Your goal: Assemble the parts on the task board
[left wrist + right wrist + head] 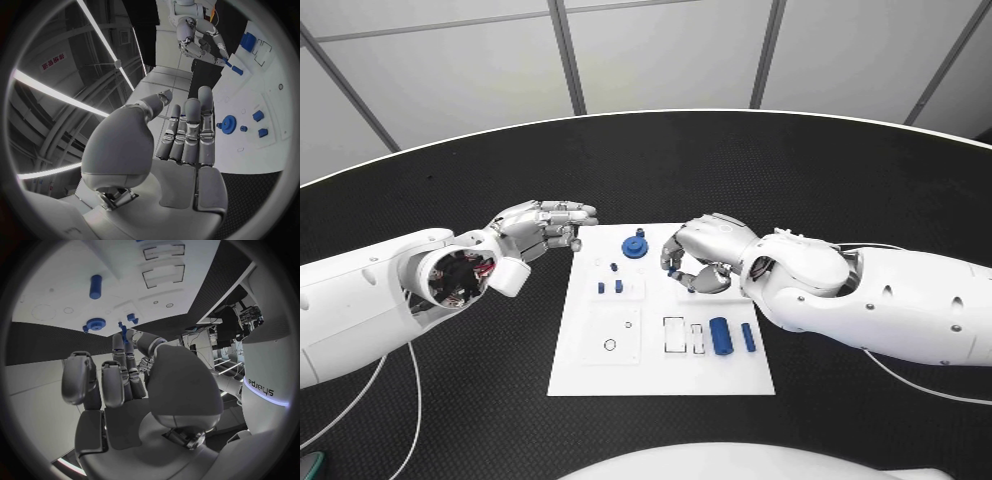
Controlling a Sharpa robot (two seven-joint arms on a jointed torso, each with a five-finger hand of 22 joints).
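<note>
Right hand is pinching a thin blue pin over the task board; left hand hangs curled and holding nothing beside the board's edge. Pin's probably light, stiff, slippery plastic, so pinch mid-shaft.

In the right wrist view, a dark lettered mark stands on a white curved body at the circle's edge. It is upside down and seems to read "sharpa", though the letters are small and bent by the lens.

In the left wrist view, a short line of red characters stands on a dark overhead duct far behind the hand. They are too small and blurred to read.

The head view carries no legible writing; the outlines on the task board are shapes, not letters.
</note>
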